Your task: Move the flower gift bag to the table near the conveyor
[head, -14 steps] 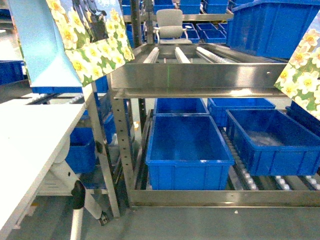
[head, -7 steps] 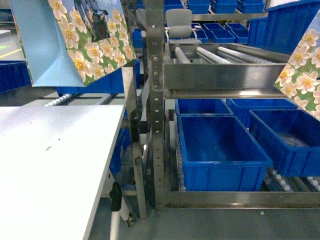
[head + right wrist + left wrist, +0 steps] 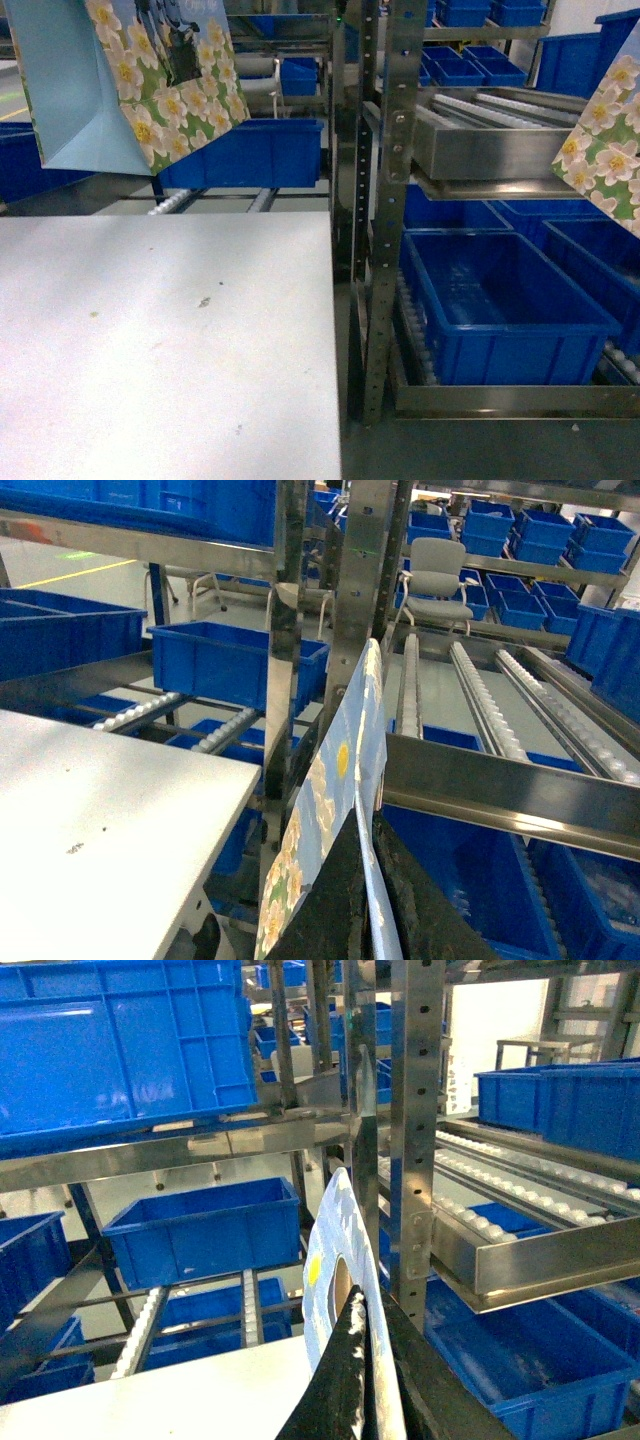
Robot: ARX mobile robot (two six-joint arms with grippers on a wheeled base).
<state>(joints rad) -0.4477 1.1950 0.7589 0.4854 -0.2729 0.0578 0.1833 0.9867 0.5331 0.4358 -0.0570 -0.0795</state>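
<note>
Two flowered gift bags hang in the air by a white desk (image 3: 170, 340) and a roller conveyor (image 3: 490, 130).
Largest first: the desk fills the lower left, the conveyor racking (blue bins (image 3: 500, 300) beneath) stands right of it. One flower gift bag (image 3: 130, 80) hangs above the desk's far edge, clamped at its rim by the left end effector (image 3: 362, 1380); the right end effector (image 3: 365, 900) pinches a second bag (image 3: 608, 140) beside the conveyor.

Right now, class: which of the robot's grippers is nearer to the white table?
Left. The left gripper holds its flower gift bag above the table's far edge; the right gripper holds another bag over the conveyor side.
</note>
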